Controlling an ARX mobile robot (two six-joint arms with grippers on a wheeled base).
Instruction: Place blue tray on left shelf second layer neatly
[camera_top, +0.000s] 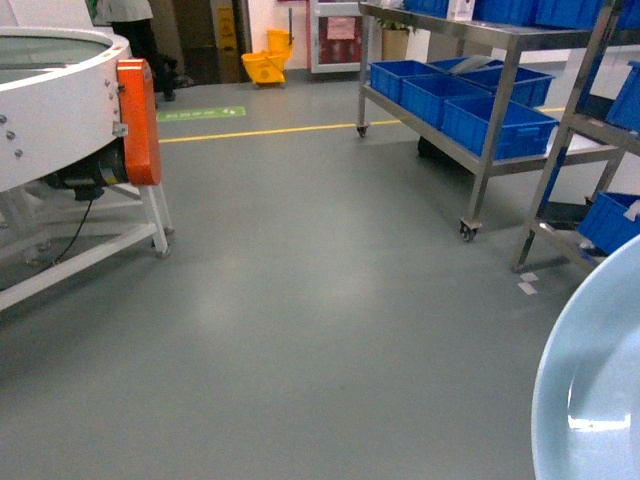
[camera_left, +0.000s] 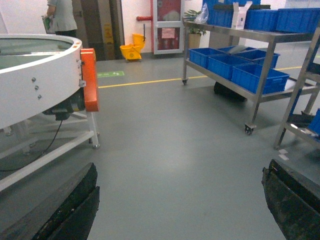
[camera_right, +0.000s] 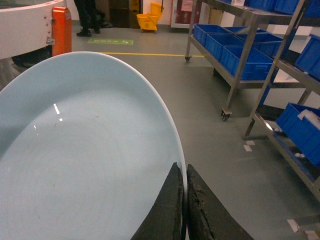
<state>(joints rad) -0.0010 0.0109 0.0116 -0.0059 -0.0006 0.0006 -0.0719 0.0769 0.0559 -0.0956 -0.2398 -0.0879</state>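
Right wrist view is filled on its left by the blue tray (camera_right: 85, 160), which is held off the grey floor (camera_right: 210, 125). Its long axis runs from the lower left of that view up toward the far end, and its hollow face is turned toward the camera, with ceiling lights mirrored in the gloss. The tray's near right rim is pinched by the right gripper (camera_right: 185, 200), whose two dark fingers are closed on the thin edge, one on each side, with only the rim between them. In the head view the same tray (camera_top: 590, 390) is seen at the lower right corner, raised on edge rather than lying flat.

The left gripper (camera_left: 180, 200) is seen in its own wrist view with its two black fingers (camera_left: 70, 210) spread wide apart, bare floor showing between them; nothing is held or touched.

A steel shelf on small wheels (camera_top: 480, 150) stands ahead on the right, well apart from the tray, and dark blue crates (camera_top: 495, 125) are carried on its lower tier. A second steel rack (camera_top: 580, 130) is seen just beside it, nearer the right edge. A white round machine with an orange guard (camera_top: 135, 120) stands on the left, and a yellow mop bucket (camera_top: 265, 60) is seen far back.
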